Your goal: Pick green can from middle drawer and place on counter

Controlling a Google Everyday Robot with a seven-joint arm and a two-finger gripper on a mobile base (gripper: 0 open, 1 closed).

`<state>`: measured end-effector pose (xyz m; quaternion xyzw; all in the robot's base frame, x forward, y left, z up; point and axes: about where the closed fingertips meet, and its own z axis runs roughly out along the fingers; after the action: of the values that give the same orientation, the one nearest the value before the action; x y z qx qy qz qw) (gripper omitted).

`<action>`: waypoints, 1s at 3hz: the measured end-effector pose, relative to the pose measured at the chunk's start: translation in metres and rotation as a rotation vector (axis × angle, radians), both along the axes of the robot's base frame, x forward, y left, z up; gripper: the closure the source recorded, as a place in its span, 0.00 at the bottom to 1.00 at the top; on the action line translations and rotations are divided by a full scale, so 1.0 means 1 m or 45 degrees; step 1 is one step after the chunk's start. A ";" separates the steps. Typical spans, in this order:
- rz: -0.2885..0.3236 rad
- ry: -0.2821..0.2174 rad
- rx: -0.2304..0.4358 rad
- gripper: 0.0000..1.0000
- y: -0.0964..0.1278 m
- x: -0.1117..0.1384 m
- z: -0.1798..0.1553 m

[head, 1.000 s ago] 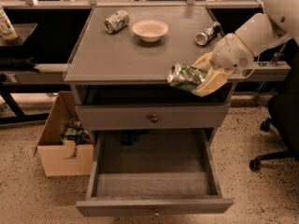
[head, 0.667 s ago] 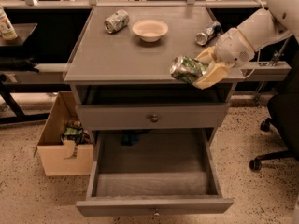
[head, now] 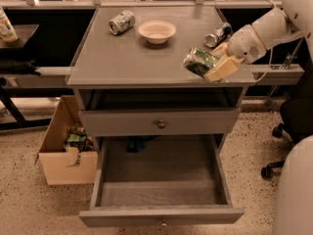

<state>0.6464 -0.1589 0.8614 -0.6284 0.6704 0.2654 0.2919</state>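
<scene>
Well, closest to me the middle drawer (head: 161, 187) stands pulled all the way out, its flat grey floor bare and its small round knob (head: 163, 223) facing forward. To its left on the speckled floor sits an open cardboard box (head: 58, 168) with some packets heaped inside. At the lower right a white part of the robot's body (head: 296, 190) fills the corner, and beyond it is the base of a dark office chair (head: 286, 131).

Above the open drawer, the next drawer front (head: 159, 123) is closed.

Further up comes the grey bench (head: 122, 58). At its front right edge the pincer (head: 209, 65) is clamped on the green can (head: 195, 58), its tan fingers (head: 222, 68) closed on the can's right end. The can lies tilted on its side over the bench top; I cannot tell whether it touches the surface. The white arm (head: 266, 28) reaches in from the upper right.

Behind the pincer, a slim silver-and-blue can (head: 218, 34) lies on its side near the right edge. A shallow cream bowl (head: 157, 31) sits further back, toward the middle, and a pale silvery can (head: 122, 22) lies tipped over to the left of it, near the back.
</scene>
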 end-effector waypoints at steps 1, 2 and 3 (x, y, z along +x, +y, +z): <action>-0.055 0.005 0.021 1.00 -0.003 0.018 0.004; -0.106 0.019 0.034 1.00 -0.004 0.035 0.005; -0.163 0.036 0.045 1.00 -0.006 0.050 0.002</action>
<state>0.6960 -0.1648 0.8632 -0.5751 0.7085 0.2668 0.3100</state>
